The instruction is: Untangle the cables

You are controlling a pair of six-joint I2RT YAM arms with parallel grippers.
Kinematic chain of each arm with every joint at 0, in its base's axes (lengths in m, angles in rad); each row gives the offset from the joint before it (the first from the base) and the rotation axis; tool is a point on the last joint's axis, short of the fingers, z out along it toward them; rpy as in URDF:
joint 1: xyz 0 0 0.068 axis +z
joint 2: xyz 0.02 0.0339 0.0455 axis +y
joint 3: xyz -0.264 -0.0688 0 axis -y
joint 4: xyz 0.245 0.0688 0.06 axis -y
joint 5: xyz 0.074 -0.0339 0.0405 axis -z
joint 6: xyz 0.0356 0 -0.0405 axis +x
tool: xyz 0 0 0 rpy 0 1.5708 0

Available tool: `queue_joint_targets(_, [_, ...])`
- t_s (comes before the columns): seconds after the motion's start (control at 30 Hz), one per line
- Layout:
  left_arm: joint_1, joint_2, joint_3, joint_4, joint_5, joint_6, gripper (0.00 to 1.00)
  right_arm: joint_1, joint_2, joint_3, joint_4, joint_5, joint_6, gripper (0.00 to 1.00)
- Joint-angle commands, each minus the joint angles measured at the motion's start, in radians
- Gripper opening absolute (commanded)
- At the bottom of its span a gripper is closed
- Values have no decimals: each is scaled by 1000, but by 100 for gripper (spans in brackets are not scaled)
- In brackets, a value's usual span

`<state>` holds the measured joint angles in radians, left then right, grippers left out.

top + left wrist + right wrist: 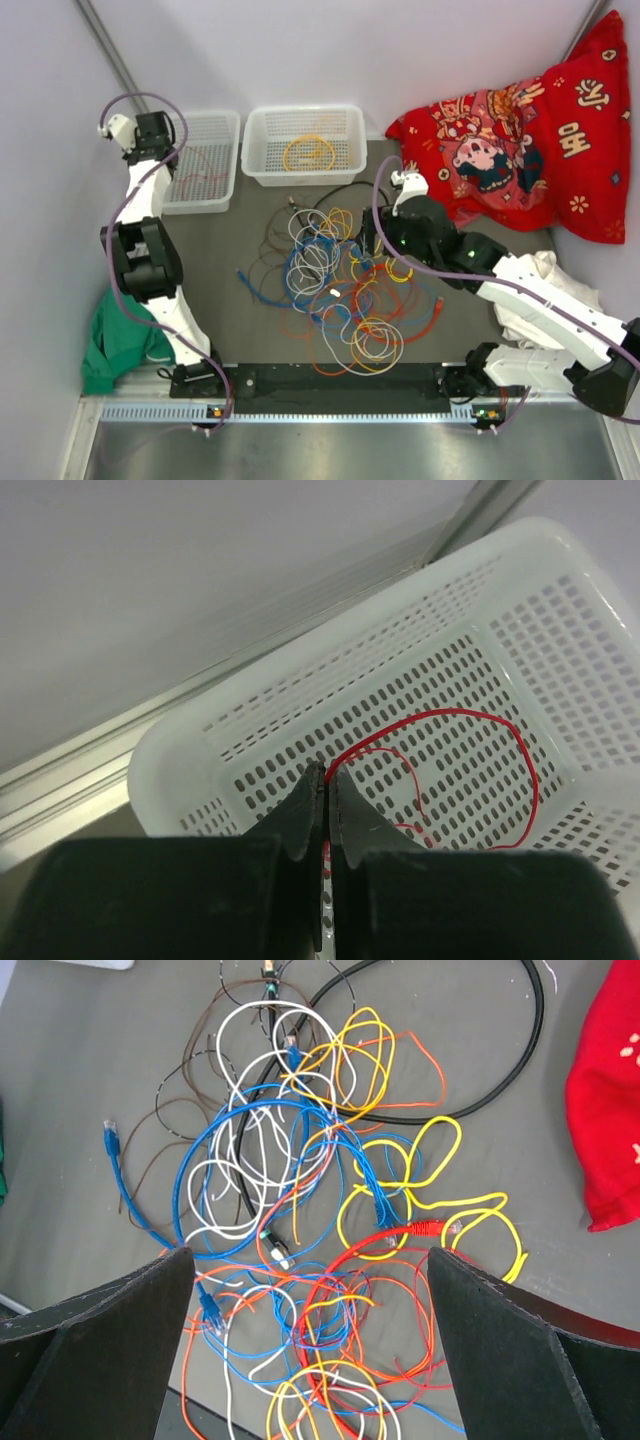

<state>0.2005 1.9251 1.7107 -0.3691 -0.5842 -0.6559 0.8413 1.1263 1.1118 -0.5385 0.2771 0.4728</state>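
The cables (340, 290) lie in a loose tangle of blue, white, yellow, orange, red, brown and black loops on the grey table. My right gripper (310, 1255) hovers above them, open wide, with a red plug-ended cable (400, 1235) and blue loops (250, 1160) below its gap. Over at the back left, my left gripper (328, 775) hangs above a white perforated basket (560, 590). It is shut on a thin red cable (500, 730), which runs from the fingertips and curls down into that basket. A second white basket (262, 140) holds a coiled yellow cable (308, 152).
A red printed cushion (530, 150) fills the back right, with a white cloth (545, 290) beside the right arm. A green cloth (115, 345) lies at the left arm's base. A black bar (330, 380) runs along the near edge. White walls close in on three sides.
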Motion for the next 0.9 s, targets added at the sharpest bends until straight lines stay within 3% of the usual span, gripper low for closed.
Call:
queue_joint_targets(0.0, [66, -49, 50, -71, 69, -132, 0, -8, -39, -17, 35, 2, 9, 99])
queue_joint_targets(0.1, [74, 11, 130, -165, 154, -122, 0, -8, -39, -24, 40, -1, 12, 99])
queue_joint_targets(0.23, [76, 5, 110, -118, 253, -80, 20, -10, -42, -26, 46, -4, 16, 99])
queue_joint_targets(0.27, [76, -3, 90, -102, 270, -79, 38, -8, -42, -29, 46, -4, 13, 99])
queue_joint_targets(0.47, [39, -15, 141, -103, 336, -13, 83, -8, -45, -35, 44, -9, 26, 99])
queue_joint_targets(0.6, [-15, -93, 77, -65, 424, -7, 85, -8, -48, -44, 49, -12, 36, 99])
queue_joint_targets(0.67, [-55, -188, -24, -35, 438, 2, 85, -8, -48, -67, 57, -4, 38, 99])
queue_joint_targets(0.87, [-355, -504, -375, 143, 340, 42, 84, -10, -25, -160, 107, -35, 40, 99])
